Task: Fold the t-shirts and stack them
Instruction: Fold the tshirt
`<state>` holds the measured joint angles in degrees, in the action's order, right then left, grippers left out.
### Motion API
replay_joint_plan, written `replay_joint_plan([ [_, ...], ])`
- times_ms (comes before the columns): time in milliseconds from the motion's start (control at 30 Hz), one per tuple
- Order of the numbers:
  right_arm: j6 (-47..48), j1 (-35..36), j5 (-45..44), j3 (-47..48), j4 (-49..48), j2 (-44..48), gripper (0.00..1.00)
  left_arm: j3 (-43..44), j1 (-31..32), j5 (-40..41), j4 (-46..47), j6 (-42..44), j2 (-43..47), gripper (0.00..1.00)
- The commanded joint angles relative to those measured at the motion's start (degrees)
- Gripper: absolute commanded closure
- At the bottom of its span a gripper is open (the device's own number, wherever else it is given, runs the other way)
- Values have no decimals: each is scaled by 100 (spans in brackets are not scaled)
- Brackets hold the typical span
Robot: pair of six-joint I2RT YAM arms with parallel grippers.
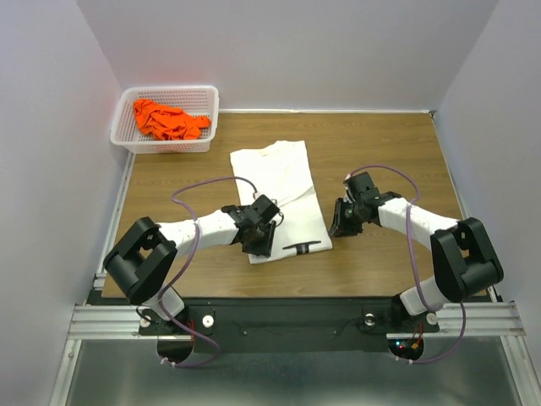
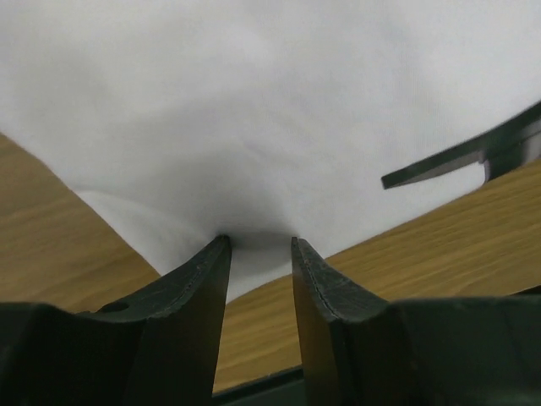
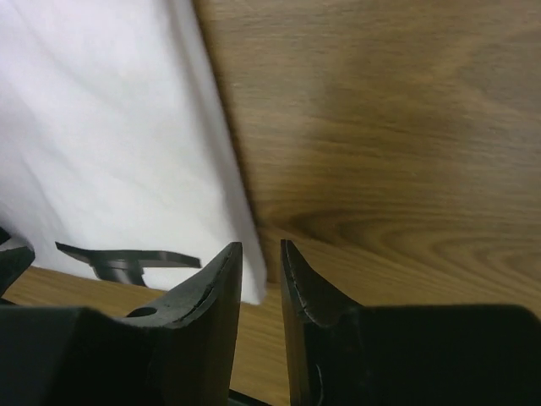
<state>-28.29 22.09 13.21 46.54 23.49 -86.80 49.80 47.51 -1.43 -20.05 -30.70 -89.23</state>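
**Both grippers at the near end of the white t-shirt; orange shirt in the basket**

Far left corner: white mesh basket (image 1: 124, 128) against the left wall, with a crumpled orange t-shirt (image 1: 167, 119) inside. It is well apart from both arms.

Left gripper (image 1: 259, 243): down on the near left corner of the white t-shirt (image 1: 281, 173). In the left wrist view the fingers (image 2: 203, 279) are narrowly spread. The cloth puckers right at their tips, and a tongue of white runs down into the gap. The pictures do not show a firm pinch. Bare wood shows on either side of that corner.

White t-shirt: folded into a long panel, lying flat mid-worktop (image 1: 380, 144), collar end towards the basket. A black printed mark (image 1: 303, 247) sits near its near right corner, between the two grippers.

Right gripper (image 1: 342, 222): low, just beside the shirt's right edge. In the right wrist view its fingers (image 3: 211, 288) stand slightly apart with white cloth and wood showing in the gap. The shirt's corner shows next to the inner side of the left-hand finger, between them.

Purple cables (image 1: 193, 193) loop above each forearm, clear of the cloth.
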Motion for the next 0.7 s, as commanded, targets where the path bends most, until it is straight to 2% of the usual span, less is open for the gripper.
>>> replay_joint_plan([
  [0, 289, -20, -310, 47, 314, 445, 69, 143, -57, 572, -780, -314, 301, 52],
  [67, 359, -20, -276, 179, 385, 401, 69, 441, -57, 923, -798, -262, 266, 50],
  [200, 342, -29, -91, 433, 464, 506, 69, 1135, -57, 1197, -693, -147, 371, 30],
  [267, 394, -20, 58, 574, 464, 603, 69, 1286, -66, 1320, -649, -59, 424, 26],
  [367, 386, -20, 216, 628, 464, 656, 69, 1295, -101, 1312, -552, 11, 267, 26],
  [600, 307, -20, 226, 593, 455, 718, 69, 1488, -207, 1234, -350, 134, -690, 42],
  [667, 272, -20, 226, 566, 455, 735, 69, 1620, -207, 1250, -411, 204, -867, 44],
])
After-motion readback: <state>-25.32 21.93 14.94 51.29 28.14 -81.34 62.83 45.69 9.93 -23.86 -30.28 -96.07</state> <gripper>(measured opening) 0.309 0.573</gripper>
